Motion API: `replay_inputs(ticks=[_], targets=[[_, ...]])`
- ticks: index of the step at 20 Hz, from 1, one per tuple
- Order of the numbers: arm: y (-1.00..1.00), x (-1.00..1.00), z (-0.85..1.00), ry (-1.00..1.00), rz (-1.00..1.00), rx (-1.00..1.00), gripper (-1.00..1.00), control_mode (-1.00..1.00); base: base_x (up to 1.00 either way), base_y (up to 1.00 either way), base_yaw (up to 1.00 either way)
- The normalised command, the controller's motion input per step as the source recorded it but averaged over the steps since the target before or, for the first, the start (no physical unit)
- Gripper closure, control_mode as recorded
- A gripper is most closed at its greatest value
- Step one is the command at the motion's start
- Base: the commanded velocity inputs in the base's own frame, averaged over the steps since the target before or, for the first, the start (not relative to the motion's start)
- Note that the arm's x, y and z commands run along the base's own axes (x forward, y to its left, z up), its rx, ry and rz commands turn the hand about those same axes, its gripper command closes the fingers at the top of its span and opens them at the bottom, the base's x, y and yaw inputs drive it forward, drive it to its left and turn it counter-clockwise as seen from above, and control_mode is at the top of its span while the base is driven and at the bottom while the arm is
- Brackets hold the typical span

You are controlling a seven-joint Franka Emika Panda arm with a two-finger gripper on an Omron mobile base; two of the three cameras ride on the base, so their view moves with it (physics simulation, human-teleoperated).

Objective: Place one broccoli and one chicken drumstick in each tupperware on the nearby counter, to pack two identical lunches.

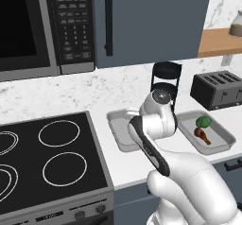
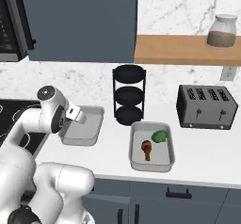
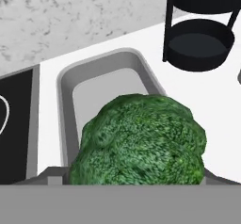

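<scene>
1 lunch packed, the second begun.
Right tupperware (image 2: 164, 161) holds 1 broccoli (image 2: 160, 136) and 1 drumstick (image 2: 147, 148); gripper clamped on second broccoli (image 3: 139, 140) over empty left tupperware (image 3: 66, 91); its drumstick is left.

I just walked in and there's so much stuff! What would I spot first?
Probably the big bumpy green broccoli right in front of the hand camera, over the left grey tupperware beside the stovetop. Next, the other tupperware, by the toaster, already holding a broccoli floret and a reddish-brown drumstick.
</scene>
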Motion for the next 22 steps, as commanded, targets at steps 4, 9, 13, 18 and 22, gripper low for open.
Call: replay_inputs(ticks=[4,9,13,18,22], targets=[[0.05,0.36,-0.32,0.01,0.0,-0.01,1.0,-1.0,0.0,0.0,0.0],[0.0,0.39,-0.4,0.0,0.0,0.0,1.0,-1.0,0.0,0.0,0.0],[0.0,0.42,-0.34,0.0,0.0,0.0,1.0,-1.0,0.0,0.0,0.0],[0.0,0.44,-0.3,0.0,0.0,0.0,1.0,-1.0,0.0,0.0,0.0],[0.0,0.46,-0.24,0.0,0.0,0.0,-1.0,-1.0,0.0,0.0,0.0]])
